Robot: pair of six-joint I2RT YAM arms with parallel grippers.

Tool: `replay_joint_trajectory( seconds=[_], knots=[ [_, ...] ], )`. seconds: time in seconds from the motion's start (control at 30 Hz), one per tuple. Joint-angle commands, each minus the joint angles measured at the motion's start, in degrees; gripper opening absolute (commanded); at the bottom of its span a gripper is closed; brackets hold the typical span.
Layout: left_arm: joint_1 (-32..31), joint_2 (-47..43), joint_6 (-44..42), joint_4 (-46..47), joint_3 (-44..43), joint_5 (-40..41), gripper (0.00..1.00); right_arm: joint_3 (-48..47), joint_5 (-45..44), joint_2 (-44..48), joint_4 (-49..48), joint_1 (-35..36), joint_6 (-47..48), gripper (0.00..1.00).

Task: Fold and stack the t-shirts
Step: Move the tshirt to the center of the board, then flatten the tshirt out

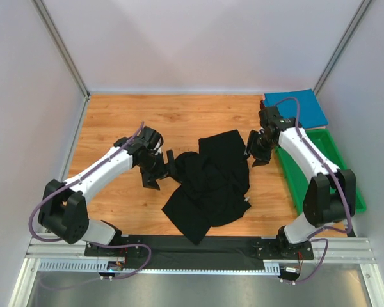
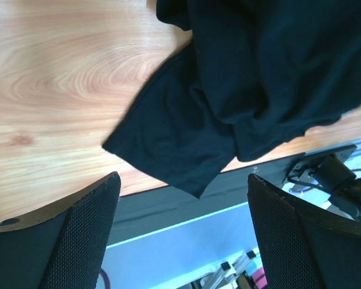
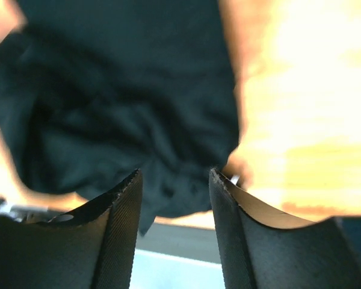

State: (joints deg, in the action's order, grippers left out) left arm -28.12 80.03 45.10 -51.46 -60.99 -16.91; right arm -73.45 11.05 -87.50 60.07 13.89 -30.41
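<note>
A large black t-shirt (image 1: 211, 182) lies crumpled in the middle of the wooden table; it also shows in the left wrist view (image 2: 253, 90) and in the right wrist view (image 3: 120, 102). My left gripper (image 1: 160, 171) is open and empty just left of the shirt's left edge. My right gripper (image 1: 255, 152) is open and empty at the shirt's upper right edge. A teal-blue t-shirt (image 1: 296, 107) lies folded at the back right corner. The edge of a reddish shirt shows under its left side. The chest mark is hidden.
A green plastic tray (image 1: 345, 167) stands along the right edge, under the right arm. A black strip (image 1: 198, 246) runs along the table's near edge; the shirt's lower tip overlaps it. White walls enclose the table on three sides.
</note>
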Motion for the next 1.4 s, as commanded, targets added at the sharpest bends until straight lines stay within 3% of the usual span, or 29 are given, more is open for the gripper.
replay_joint_trajectory(
  seconds=[0.0, 0.17, 0.27, 0.5, 0.63, 0.73, 0.77, 0.83, 1.0, 1.13, 1.3, 1.37],
  knots=[
    [-2.4, 1.6, 3.6, 4.4, 2.4, -1.2, 0.91, -1.8, -2.3, -6.3, -7.6, -1.3, 2.9, 0.49],
    [-6.4, 3.1, 5.8, 4.8, 7.1, 3.4, 0.89, -2.1, -1.0, -13.9, -11.7, -2.5, 3.5, 0.46],
    [-6.6, 3.4, 7.5, 9.5, 11.0, 2.2, 0.88, 0.5, 0.5, -15.8, -14.0, -2.7, 4.0, 0.45],
    [-7.1, 10.1, 6.1, 11.6, 10.0, 4.8, 0.84, 8.4, 0.2, -9.0, -14.1, -2.8, 5.5, 0.47],
    [-7.9, 13.7, 5.4, 11.1, 9.8, 6.2, 0.75, 9.6, -0.7, -6.5, -12.4, -2.6, 6.2, 0.47],
    [-8.0, 13.7, 5.2, 10.8, 10.0, 7.6, 0.47, 9.9, -0.9, -4.2, -11.5, -2.6, 6.2, 0.48],
    [-8.0, 13.6, 5.2, 10.5, 9.8, 8.0, 0.27, 10.1, -1.2, -3.8, -11.4, -2.7, 6.2, 0.48],
    [-7.9, 13.6, 4.5, 9.2, 8.2, 9.3, 0.0, 10.0, -1.8, -3.3, -11.2, -2.7, 6.3, 0.47],
    [-2.3, 13.9, -2.6, -0.5, -2.4, 20.2, 0.0, 7.4, -2.3, -4.6, -10.2, -2.7, 4.2, 0.47],
    [10.4, 14.4, -7.8, -3.2, -13.7, 32.4, 0.0, 3.8, -3.2, -4.2, -7.7, -2.7, 3.1, 0.45],
    [14.4, 23.6, -11.4, -7.9, -30.1, 33.5, 0.0, 0.9, -4.3, -5.3, -9.0, -2.7, 4.5, 0.42],
    [14.4, 28.0, -12.0, -10.9, -37.1, 33.1, 0.14, 0.1, -4.0, -6.4, -10.2, -2.7, 4.6, 0.42]
  ],
)
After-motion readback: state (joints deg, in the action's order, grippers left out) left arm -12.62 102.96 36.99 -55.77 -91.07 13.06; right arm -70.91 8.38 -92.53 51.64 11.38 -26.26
